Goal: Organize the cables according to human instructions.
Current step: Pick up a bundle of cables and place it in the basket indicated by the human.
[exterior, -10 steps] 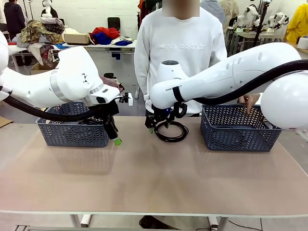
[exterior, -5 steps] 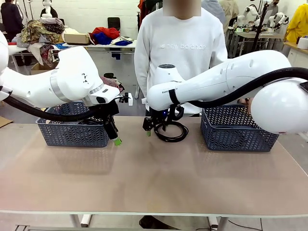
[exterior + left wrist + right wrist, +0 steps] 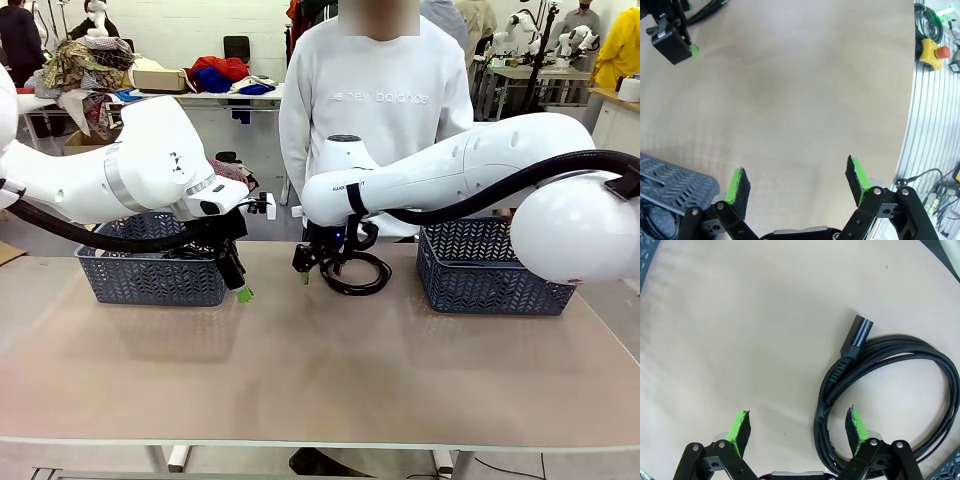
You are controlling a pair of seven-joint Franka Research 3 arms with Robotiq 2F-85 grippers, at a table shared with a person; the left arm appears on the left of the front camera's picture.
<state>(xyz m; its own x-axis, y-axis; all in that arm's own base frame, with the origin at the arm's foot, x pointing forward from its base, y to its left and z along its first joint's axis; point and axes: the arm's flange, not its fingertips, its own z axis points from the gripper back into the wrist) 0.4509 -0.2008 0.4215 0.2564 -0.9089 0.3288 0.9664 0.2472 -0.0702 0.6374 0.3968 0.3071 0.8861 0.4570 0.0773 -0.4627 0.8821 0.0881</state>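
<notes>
One coiled cable (image 3: 890, 390) lies flat mid-table between two baskets (image 3: 152, 265), its plug (image 3: 856, 336) pointing away from the right gripper (image 3: 797, 426), whose fingers stand apart, empty, above it.

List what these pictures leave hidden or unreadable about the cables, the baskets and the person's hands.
- Left basket, front view: the left arm covers its inside; a dark cord shows through the mesh, but how many cables lie there cannot be told.
- Right basket, front view: the right arm covers its far rim and the person's hand there.
- Coiled cable, right wrist view: its loop is cut off by the picture's edge; one plug shows.
- Right gripper, front view: fingertips overlap the coil; contact unclear.
</notes>
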